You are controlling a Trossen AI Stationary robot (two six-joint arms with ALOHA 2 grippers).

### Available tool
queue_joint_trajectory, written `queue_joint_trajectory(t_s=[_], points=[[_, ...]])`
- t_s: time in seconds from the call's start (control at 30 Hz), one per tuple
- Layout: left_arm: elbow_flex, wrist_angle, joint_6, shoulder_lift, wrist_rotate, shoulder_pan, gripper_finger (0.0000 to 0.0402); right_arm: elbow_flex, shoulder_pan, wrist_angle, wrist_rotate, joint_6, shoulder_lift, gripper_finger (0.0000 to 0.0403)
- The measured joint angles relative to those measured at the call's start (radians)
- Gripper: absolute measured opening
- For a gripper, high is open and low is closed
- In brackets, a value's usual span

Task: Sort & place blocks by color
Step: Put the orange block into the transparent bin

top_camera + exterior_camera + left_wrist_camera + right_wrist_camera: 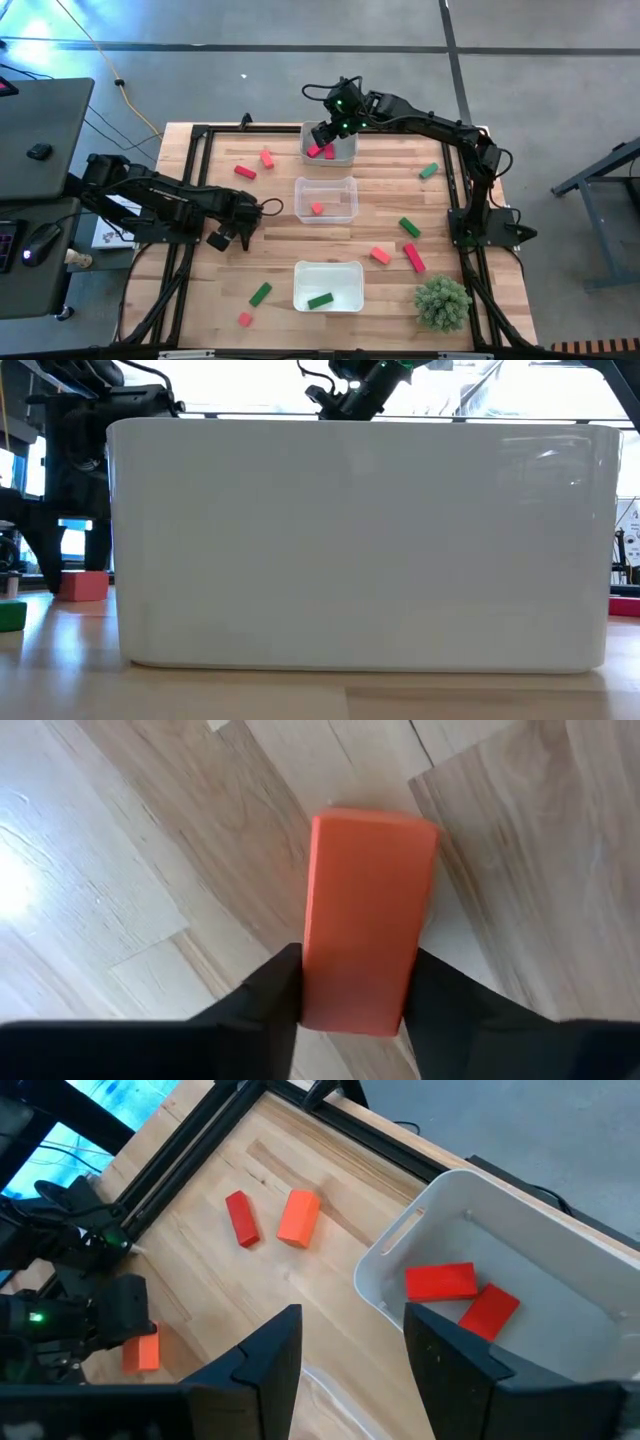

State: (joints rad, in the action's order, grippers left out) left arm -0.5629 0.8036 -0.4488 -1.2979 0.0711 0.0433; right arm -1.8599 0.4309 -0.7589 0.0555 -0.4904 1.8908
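1. Left end effector (352, 1005) sits low on the tabletop (230, 215), left of the middle tray (326, 199). Fingers (262, 1000) flank an orange-red block (365, 920), both touching its sides — clamped on it.
2. Right end effector (350, 1350) hovers over the far tray's (329, 143) edge, fingers apart, nothing between them.
3. Far tray holds two crimson-pink blocks (440, 1281); middle tray one orange-red; near tray (328, 286) one green (320, 300).
4. Remaining blocks loose on the tabletop: two by the far-left corner (255, 165), greens and reds on the right side (410, 245), two near-left (255, 300).
5. Plant (442, 302) at the near-right corner.
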Motion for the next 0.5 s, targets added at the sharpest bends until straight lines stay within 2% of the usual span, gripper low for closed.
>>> queue_joint_trajectory(t_s=[0.07, 0.5], points=[[0.0, 0.0, 0.0, 0.001, 0.0, 0.0, 0.0106, 0.0, 0.0, 0.0, 0.0, 0.0, 0.0, 0.0165], [-0.053, 0.0, 0.083, -0.002, 0.054, 0.002, 0.0106, 0.0, 0.003, 0.0, 0.037, 0.045, 0.0, 0.0165]])
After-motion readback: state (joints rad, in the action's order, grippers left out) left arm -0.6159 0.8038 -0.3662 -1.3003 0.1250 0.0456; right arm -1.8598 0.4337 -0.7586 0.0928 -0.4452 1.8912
